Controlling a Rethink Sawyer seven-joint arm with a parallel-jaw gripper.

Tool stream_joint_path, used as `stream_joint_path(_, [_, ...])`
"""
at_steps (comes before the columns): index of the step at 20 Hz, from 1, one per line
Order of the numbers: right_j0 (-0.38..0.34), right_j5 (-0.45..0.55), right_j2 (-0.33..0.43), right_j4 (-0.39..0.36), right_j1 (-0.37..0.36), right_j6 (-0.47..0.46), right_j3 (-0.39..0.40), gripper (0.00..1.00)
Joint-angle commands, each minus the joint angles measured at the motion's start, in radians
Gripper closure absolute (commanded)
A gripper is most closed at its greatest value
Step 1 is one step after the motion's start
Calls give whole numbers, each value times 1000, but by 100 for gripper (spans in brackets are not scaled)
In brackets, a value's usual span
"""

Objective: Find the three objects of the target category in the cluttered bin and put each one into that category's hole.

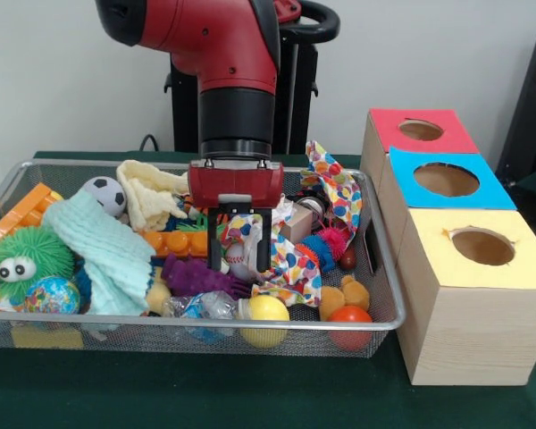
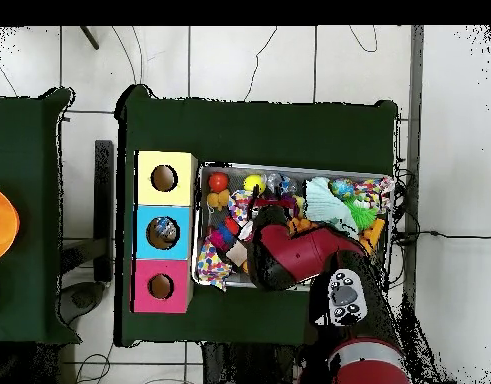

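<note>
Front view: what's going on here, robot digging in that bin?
Yes. The red Sawyer arm reaches down into the wire bin of mixed toys and cloths, its gripper open and low over a small baseball near the spotted cloth. It grips nothing yet. Beside the bin stand three boxes with holes: red, blue and yellow. In the overhead view, something already lies inside the blue box's hole.
</note>
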Motion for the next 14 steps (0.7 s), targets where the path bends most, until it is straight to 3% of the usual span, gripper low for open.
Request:
stream_joint_path(1, [-14, -23, 23, -98, 44, -34, -73, 0])
stream_joint_path(14, [-4, -44, -20, -143, 94, -35, -107, 0])
